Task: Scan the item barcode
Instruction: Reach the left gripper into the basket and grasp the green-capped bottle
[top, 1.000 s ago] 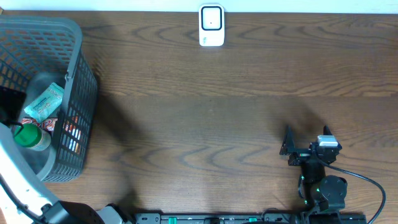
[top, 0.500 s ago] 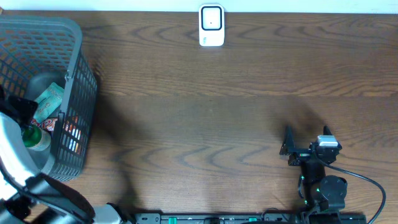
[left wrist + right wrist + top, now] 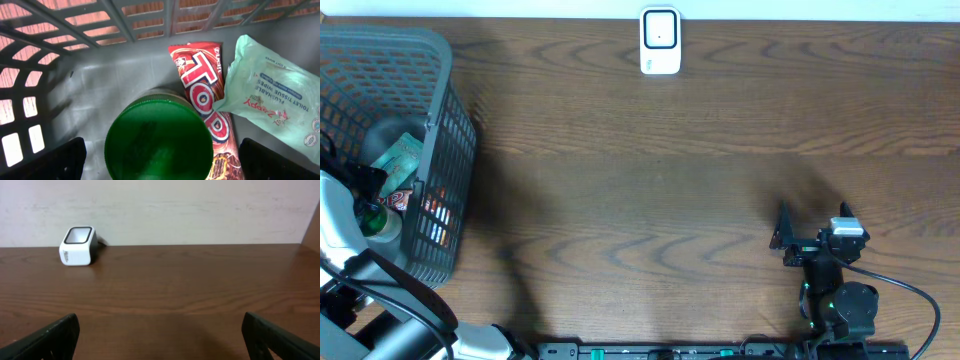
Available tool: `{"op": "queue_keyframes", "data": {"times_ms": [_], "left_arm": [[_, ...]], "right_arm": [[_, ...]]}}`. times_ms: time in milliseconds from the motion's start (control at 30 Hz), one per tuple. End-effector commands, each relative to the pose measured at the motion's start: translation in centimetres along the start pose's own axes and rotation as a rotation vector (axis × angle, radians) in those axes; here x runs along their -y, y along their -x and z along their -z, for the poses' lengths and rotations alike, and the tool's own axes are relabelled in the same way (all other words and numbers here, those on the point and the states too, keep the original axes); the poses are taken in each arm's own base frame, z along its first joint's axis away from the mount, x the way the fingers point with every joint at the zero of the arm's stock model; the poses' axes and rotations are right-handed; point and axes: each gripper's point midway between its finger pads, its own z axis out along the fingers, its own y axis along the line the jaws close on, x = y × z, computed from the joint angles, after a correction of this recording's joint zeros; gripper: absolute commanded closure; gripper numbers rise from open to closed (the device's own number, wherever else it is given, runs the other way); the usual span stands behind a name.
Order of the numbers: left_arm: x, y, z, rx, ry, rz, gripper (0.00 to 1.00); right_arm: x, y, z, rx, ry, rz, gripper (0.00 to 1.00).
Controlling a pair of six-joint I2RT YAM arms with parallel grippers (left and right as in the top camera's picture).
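- The left gripper (image 3: 160,165) has its jaws spread wide and holds nothing; only the two dark fingertips (image 3: 42,160) show, at the lower corners of the left wrist view.
- It hangs inside the grey basket (image 3: 445,90), pointing down, directly above a green-lidded bottle (image 3: 157,142) and not touching it.
- The bottle stands upright on the basket floor, its round lid between the two fingertips in that view.
- A red snack wrapper (image 3: 202,95) printed "TOP" lies flat on the basket floor, touching the bottle's side.
- A pale green pack of tissue wipes (image 3: 272,100) lies in the basket on the wrapper's other side, its edge overlapping the wrapper.
- The overhead view shows these three items gathered in the near half of the basket.
- The right gripper (image 3: 162,345) is also fully released and empty, held well above the wooden table (image 3: 670,170), well apart from the basket and near the table's front edge.
- The white scanner (image 3: 660,40) stands on the table outside the basket, well apart from it, at the far edge by the wall.
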Motion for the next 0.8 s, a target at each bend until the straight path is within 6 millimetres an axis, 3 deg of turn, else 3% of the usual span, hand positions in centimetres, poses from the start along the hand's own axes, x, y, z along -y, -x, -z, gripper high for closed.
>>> {"op": "queue_keyframes", "data": {"times_ms": [0,767], "left_arm": [[-0.9,0.3,-0.5,0.007,0.037,0.022,0.02],[-1.4,-0.9,-4.7,-0.058,0.112,0.003,0.02]], "right_arm": [[-0.1,-0.2,0.0,-0.006,0.004,-0.012,0.01],[-0.1,-0.2,0.0,-0.005,0.004,-0.012,0.01]]}}
